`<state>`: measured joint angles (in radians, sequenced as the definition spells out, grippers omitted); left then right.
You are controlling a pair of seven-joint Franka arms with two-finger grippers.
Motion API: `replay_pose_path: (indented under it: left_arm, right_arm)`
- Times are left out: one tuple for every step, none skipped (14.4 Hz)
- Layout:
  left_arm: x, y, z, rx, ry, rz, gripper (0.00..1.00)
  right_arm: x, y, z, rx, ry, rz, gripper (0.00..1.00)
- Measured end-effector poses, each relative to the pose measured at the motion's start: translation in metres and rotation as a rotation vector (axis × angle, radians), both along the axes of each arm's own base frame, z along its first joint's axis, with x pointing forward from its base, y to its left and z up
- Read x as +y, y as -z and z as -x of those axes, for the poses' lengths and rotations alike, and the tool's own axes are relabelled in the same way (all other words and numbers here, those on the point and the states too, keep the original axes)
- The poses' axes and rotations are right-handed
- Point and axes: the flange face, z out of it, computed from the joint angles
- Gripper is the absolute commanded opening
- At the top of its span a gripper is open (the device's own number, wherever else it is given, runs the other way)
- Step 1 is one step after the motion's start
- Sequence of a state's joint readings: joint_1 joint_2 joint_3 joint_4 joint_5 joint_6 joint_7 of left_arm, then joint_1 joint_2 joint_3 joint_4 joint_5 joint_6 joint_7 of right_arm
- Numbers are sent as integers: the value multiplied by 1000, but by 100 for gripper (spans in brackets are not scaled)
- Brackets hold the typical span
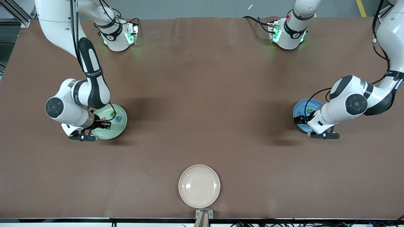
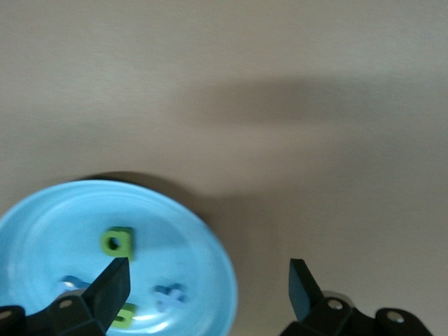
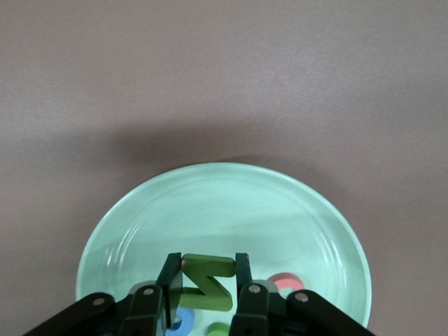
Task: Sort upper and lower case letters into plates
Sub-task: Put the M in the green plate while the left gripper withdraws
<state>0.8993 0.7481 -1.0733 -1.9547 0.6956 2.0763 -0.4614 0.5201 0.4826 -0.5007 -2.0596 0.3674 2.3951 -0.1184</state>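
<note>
green Z [image 3: 205, 283] in right tool [image 3: 204, 287], over green plate [image 3: 231, 210]

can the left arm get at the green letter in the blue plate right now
Probably yes: the left gripper hangs open just over the blue plate, and the green letter lies uncovered by one of its fingers, nothing between them.

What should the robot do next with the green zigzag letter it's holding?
Probably open the right gripper and drop the green Z. It is pinched right over the pale green plate, where other letters already lie. The left gripper hangs open over the blue plate's edge.
</note>
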Motion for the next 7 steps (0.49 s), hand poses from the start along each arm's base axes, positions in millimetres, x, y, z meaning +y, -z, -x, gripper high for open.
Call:
replay_pose_path:
  left_arm:
    - [-10,0,-2,26,2,-1,100]
    - [-20,-2,-4,47,4,-5,100]
    - [-30,-7,-5,60,1,-11,100]
    - [-41,-15,-6,64,-4,-16,100]
    - [-51,-26,-5,60,-10,-15,100]
    - [-62,-39,-4,51,-18,-8,100]
    - [-70,-52,-3,40,-28,2,100]
  right_arm:
    - [-1,3,2,-2,-2,3,2]
    - [-1,4,2,-1,-4,5,3]
    - [-1,7,3,2,-4,6,3]
    - [-1,9,4,6,-4,9,3]
    - [-1,12,5,9,-5,12,4]
    - [-1,15,5,11,-5,15,4]
    - [-1,18,6,14,-6,18,4]
